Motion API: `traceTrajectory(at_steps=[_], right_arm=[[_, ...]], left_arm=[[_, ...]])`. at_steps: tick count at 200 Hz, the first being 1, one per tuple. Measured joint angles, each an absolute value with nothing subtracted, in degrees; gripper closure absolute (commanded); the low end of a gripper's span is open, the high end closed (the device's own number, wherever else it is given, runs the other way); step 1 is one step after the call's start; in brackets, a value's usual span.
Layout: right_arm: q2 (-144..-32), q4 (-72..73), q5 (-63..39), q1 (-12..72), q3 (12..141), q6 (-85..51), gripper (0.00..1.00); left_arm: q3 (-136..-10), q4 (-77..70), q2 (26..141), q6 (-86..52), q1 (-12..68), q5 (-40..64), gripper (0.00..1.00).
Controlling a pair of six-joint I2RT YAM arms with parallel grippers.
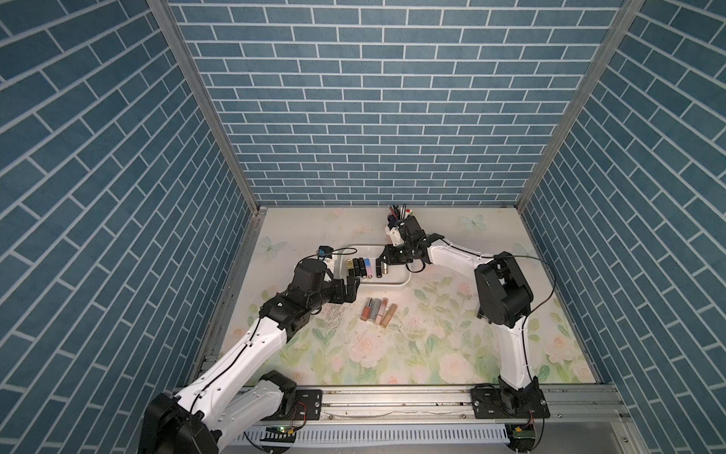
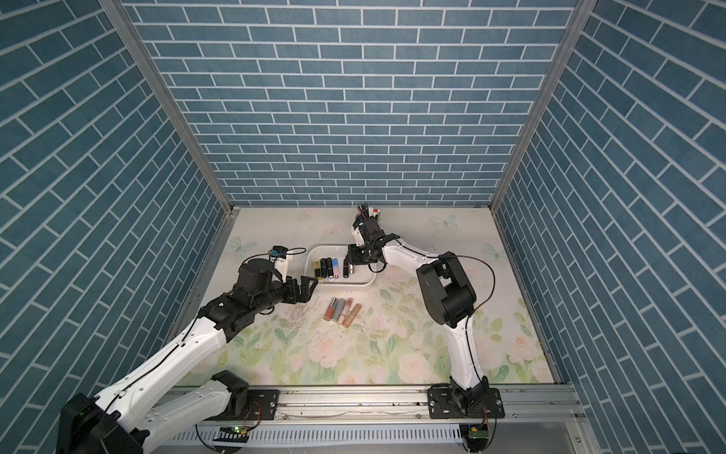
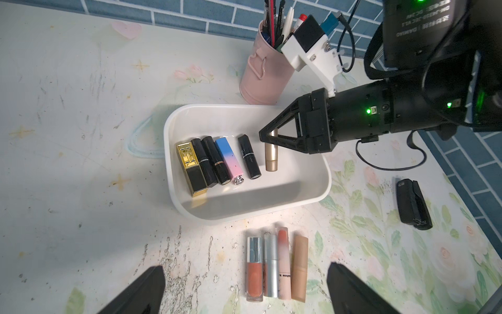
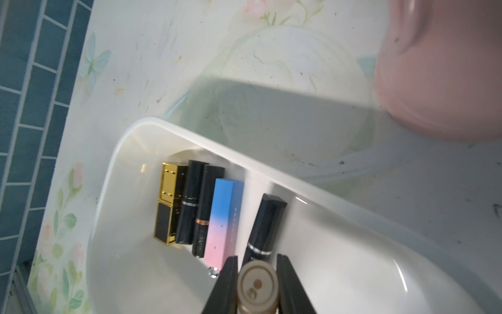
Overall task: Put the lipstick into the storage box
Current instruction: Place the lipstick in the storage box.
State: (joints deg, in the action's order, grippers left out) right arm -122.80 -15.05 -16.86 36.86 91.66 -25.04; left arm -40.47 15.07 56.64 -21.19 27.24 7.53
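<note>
Right arm is bent at the elbow and reaches in over the storage box (image 3: 231, 106), right gripper (image 4: 256, 258) clamped on the lipstick (image 3: 271, 159). Left arm hangs low by the box's near corner, left gripper (image 1: 351, 289) spread wide, holding nothing. Lipstick is a smooth champagne-gold tube with a round cap. It's inside the box, long axis across the box's short side, parallel to five others (image 3: 217, 163) in a row beside it. Can't tell if it touches the floor. Box is glossy white plastic, corners rounded.
</note>
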Motion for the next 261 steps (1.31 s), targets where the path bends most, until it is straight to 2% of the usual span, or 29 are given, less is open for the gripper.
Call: traceTrajectory(at_steps=[39,137,217,261], right_arm=[[-125.69,-14.96,-15.62,36.86,93.34,-25.04,0.87],[-129.32,-13.74,-15.86,36.86,95.57,-25.76,0.61],[-129.08,-11.99,-16.91,36.93,94.7,-27.24,0.56],[-122.43,-11.99,-17.02,37.65,92.66,-28.27,0.53]], left_arm=[[-39.51,14.52,56.64,-21.17,27.18,8.27,0.0],[-38.83,14.06,57.06,-21.08,27.07,9.41,0.0],[-38.17,14.09,57.06,-20.97,27.0,11.16,0.0],[-38.15,14.09,56.93,-20.75,27.0,12.56,0.0]])
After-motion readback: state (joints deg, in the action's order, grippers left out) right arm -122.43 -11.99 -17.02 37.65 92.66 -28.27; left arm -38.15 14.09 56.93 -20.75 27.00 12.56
